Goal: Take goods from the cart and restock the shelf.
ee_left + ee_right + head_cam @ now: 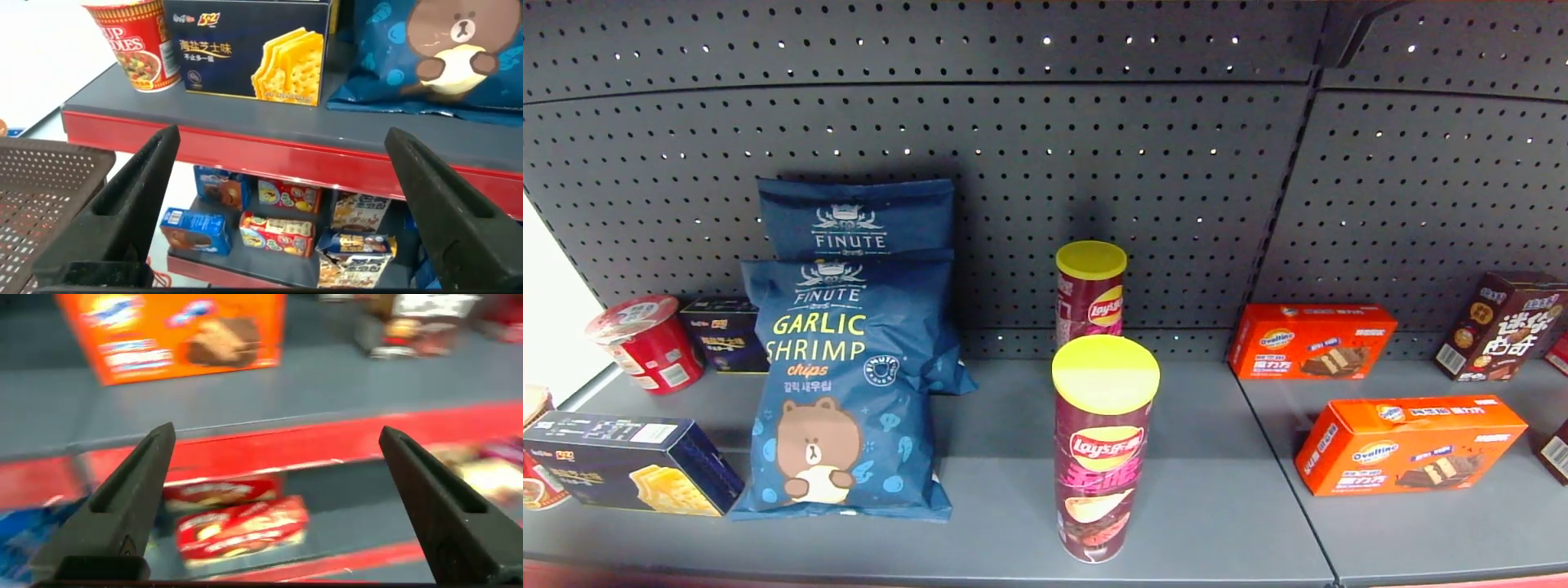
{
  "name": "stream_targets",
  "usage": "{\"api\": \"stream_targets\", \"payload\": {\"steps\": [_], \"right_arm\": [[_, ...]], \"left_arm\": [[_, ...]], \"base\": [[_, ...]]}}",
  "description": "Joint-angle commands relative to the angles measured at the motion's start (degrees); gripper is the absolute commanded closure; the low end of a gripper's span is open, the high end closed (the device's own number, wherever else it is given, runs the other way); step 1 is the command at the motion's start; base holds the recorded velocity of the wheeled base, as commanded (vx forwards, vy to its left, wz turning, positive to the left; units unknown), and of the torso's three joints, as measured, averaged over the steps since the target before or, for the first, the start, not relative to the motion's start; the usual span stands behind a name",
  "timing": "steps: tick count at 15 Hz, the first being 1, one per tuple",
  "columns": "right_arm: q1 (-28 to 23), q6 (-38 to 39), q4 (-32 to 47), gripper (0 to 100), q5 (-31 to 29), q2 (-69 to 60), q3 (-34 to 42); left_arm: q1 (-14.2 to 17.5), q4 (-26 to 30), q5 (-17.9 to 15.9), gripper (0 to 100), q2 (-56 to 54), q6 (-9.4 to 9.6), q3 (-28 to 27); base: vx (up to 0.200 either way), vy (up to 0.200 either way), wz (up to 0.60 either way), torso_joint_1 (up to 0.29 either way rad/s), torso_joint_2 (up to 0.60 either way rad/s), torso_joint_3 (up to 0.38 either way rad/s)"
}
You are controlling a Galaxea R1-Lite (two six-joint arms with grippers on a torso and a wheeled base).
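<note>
Left gripper [280, 137] is spread wide with nothing in it, hanging in front of the shelf's red front lip [245, 140]. Right gripper [276, 433] is the same deal: wide and empty, facing the lip further along with an orange wafer box [176, 331] beyond it. So nothing is being carried right now; I'd say it's between picks.

Just past the left gripper, on the shelf [1217, 490], sit a navy cracker box [253, 49] and a cup of noodles [135, 41]. A dark mesh panel [41, 188] next to that gripper might be the cart, can't say for sure.

From the head camera, taking the front crisp can [1104, 449] as the centre:
- second crisp can [1090, 298] stands behind it at 12 o'clock
- two garlic shrimp chip bags [845, 392] stand one behind the other at 9 o'clock
- the orange boxes are at 3 o'clock, with another orange box [1311, 339] at about 2
- a brown snack box [1503, 327] is further out at 2

Progress guess: partly stocked. The rows are started, but there's bare shelf around the cans and in front of the boxes. I can't tell how much is left in the cart, so next up is probably another grab from it
</note>
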Motion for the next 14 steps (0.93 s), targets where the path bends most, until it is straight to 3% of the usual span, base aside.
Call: {"api": "stream_targets", "payload": {"steps": [1,4,5,6,7,8,11,14], "right_arm": [[5.23,0.22,0.18,0,0.02,-2.87,-0.01],[5.23,0.22,0.0,0,0.02,-2.95,0.07],[5.23,0.22,-0.18,0,0.02,-2.95,0.07],[5.23,0.22,-0.18,0,0.02,-2.95,0.07],[5.23,0.22,-0.18,0,0.02,-2.95,0.07],[5.32,0.13,-0.18,0,0.02,-2.95,0.07],[5.32,0.13,-0.18,0,0.02,-2.95,0.07],[5.32,0.13,-0.09,0,0.02,-2.95,0.07]], "left_arm": [[0.0,0.0,0.01,0,0.12,0.02,0.01],[0.09,-0.09,-0.16,0,0.12,0.11,0.01],[0.18,-0.61,-3.24,0,-0.06,0.2,0.19],[0.18,-1.76,-12.11,0,-0.06,0.2,0.63],[0.18,-1.93,-12.82,0,-0.06,0.2,0.71],[0.18,-3.16,-20.55,0,-0.06,3.71,2.12],[0.18,-2.02,-16.42,0,-0.06,3.8,2.12],[0.26,-2.11,-16.33,0,-0.06,2.4,2.12]], "base": [[0.0,0.0,0.0,0.0,0.0,0.0],[0.0,0.0,0.0,0.0,0.0,0.0],[0.0,0.0,0.0,0.0,0.0,0.0],[0.0,0.0,0.0,0.0,0.0,0.0],[0.0,0.0,0.0,0.0,0.0,0.0],[0.0,0.0,0.0,0.0,0.0,0.0],[0.0,0.0,0.0,0.0,0.0,0.0],[0.0,0.0,0.0,0.0,0.0,0.0]]}}
